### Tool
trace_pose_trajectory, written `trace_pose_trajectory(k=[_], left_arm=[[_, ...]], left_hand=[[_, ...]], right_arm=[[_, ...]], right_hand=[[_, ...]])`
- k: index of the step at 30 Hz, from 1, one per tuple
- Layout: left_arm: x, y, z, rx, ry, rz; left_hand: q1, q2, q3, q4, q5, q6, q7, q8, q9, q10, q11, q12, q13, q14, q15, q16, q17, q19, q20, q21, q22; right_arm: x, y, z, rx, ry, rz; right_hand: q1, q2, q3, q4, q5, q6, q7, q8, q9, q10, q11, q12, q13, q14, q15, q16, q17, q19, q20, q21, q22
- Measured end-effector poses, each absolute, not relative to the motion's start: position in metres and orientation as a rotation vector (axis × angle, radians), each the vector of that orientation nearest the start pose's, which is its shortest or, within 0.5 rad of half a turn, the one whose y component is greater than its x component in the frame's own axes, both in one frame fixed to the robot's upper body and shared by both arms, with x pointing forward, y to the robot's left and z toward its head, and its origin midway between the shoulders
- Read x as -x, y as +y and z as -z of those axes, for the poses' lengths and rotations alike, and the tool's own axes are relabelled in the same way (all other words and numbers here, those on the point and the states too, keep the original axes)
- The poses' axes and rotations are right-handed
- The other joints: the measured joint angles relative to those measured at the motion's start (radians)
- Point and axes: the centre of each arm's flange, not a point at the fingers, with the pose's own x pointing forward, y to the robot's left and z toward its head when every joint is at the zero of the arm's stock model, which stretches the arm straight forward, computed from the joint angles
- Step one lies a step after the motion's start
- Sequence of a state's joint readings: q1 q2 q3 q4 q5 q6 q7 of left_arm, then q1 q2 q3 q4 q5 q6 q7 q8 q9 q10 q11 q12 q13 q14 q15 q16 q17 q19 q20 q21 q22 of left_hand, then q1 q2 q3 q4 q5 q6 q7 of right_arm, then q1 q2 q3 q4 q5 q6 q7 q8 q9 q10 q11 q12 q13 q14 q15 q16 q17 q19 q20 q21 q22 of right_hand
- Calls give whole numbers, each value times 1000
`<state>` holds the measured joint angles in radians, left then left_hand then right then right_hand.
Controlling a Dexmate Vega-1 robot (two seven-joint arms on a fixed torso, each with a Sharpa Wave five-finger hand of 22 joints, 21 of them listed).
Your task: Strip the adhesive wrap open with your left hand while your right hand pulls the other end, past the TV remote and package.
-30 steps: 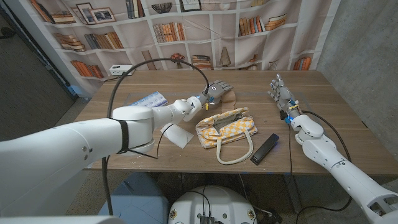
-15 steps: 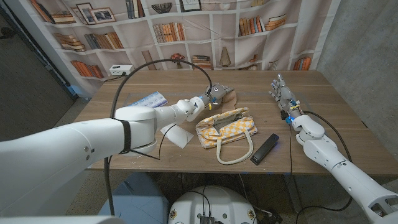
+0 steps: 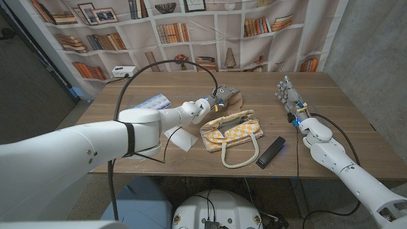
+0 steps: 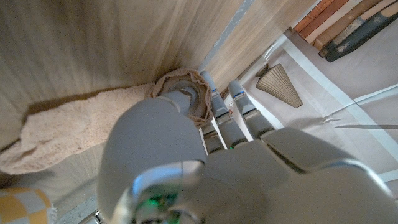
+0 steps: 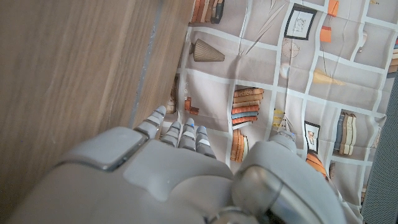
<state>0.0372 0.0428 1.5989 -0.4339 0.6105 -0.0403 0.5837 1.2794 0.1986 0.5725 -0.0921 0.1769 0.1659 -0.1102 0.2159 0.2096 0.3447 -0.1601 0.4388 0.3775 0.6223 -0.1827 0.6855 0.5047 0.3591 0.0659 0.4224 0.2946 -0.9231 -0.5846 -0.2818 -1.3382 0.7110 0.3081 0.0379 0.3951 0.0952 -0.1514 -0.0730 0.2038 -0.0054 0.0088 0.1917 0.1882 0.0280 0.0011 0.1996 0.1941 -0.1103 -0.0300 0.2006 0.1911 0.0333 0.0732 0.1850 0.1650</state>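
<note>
Adhesive wrap: tan crepe roll, lying on the tabletop toward the far side, just behind the checked bag, with a loose tail run out flat beside it. Looks light, soft and squashy, fabric-like, not slippery, probably self-clinging, so likely to peel with some drag and stretch rather than tear. Best held by the roll across its core on one side, with the free end of the tail pinched on the other. Left hand closing round the roll, thumb on its face, fingers curled over the far edge. Right hand well apart at the right side, upright, fingers spread, holding nothing. Count: one wrap roll, one TV remote near the front edge, one blue-and-white package at far left, one bag, one white sheet beside the bag.
</note>
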Motion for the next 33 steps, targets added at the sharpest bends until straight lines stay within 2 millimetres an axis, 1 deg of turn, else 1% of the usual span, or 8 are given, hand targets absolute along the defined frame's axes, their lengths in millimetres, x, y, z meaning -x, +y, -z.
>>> trace_pose_trajectory(k=[3, 6, 12, 16, 20, 27, 31, 33], left_arm=[[-718, 13, -19, -1920, -1033, -16], [-717, 12, -20, -1903, -1047, -17], [-714, 12, -22, -1864, -1079, -23], [-712, 13, -23, -1837, -1099, -28], [-711, 13, -25, -1818, -1109, -33], [-709, 13, -27, -1788, -1125, -39], [-706, 12, -27, -1759, -1158, -41], [-705, 12, -28, -1751, -1171, -42]], left_hand=[[21, 4, -30, -12, 0, 15, -2, -9, 5, 30, 12, 74, 32, 10, 0, 53, 40, -6, 6, 34, 31], [30, 5, -39, -14, 0, 15, -2, -12, 7, 40, 8, 106, 89, 16, 7, 79, 59, -11, 0, 52, 45], [40, 2, -76, -17, 0, 20, 3, -17, 10, 69, -21, 154, 120, 25, 15, 121, 82, -15, 4, 82, 67], [44, -2, -109, -20, 0, 20, 3, -17, 12, 70, -22, 204, 200, 61, 12, 165, 105, -15, 4, 114, 85], [50, -8, -138, -30, -1, 28, -5, -17, 16, 70, -22, 253, 256, 138, -23, 209, 125, -11, 0, 144, 100], [87, -22, -181, -64, 16, 76, -20, -17, 16, 86, -39, 355, 353, 198, -37, 255, 127, 2, -13, 200, 120], [91, -21, -204, -62, 20, 79, -21, -17, 21, 81, -46, 379, 387, 198, -37, 265, 128, -6, -9, 213, 125], [87, -20, -228, -48, 21, 69, -30, -17, 21, 45, -49, 390, 409, 178, -33, 265, 128, -14, -17, 227, 129]], right_arm=[[-633, -349, 36, -67, -604, -136], [-633, -349, 36, -67, -605, -136], [-632, -348, 36, -67, -607, -138], [-632, -347, 35, -68, -610, -140], [-631, -347, 35, -68, -612, -143], [-630, -346, 34, -70, -618, -148], [-629, -346, 34, -72, -621, -150], [-629, -345, 34, -73, -622, -152]], right_hand=[[0, 0, 0, 0, 0, 0, 0, 0, 0, 0, 0, 0, 0, 0, 0, 0, 0, 0, 0, 0, 0], [0, 0, 0, 0, 0, 0, 0, 0, 0, 0, 0, 0, 0, 0, 0, 0, 0, 0, 0, 0, 0], [0, 0, 0, 0, 0, 5, -5, 5, 0, -5, -5, 0, 0, 0, 0, 0, 0, 0, 0, 0, 0], [0, 0, 0, 0, 0, 5, -5, 5, 0, 0, -11, 0, 0, 0, 0, 0, 0, 0, 0, 0, 0], [0, 0, 0, 0, 0, 5, -5, 5, 0, 0, -11, 0, 0, 0, 0, 0, 0, 0, 0, 0, 0], [0, 0, 0, 0, 0, 3, -7, 5, 0, 0, -19, 0, 0, 0, 0, 0, 0, 0, 0, 0, 0], [0, 0, 0, 0, 0, 2, -13, 5, 0, 0, -19, 0, 0, 0, 0, 0, 0, 0, 0, 0, 0], [0, 0, 0, 0, 0, 5, -16, 5, 0, 0, -19, 0, 0, 0, 0, 0, 0, 0, 0, 0, 0]])
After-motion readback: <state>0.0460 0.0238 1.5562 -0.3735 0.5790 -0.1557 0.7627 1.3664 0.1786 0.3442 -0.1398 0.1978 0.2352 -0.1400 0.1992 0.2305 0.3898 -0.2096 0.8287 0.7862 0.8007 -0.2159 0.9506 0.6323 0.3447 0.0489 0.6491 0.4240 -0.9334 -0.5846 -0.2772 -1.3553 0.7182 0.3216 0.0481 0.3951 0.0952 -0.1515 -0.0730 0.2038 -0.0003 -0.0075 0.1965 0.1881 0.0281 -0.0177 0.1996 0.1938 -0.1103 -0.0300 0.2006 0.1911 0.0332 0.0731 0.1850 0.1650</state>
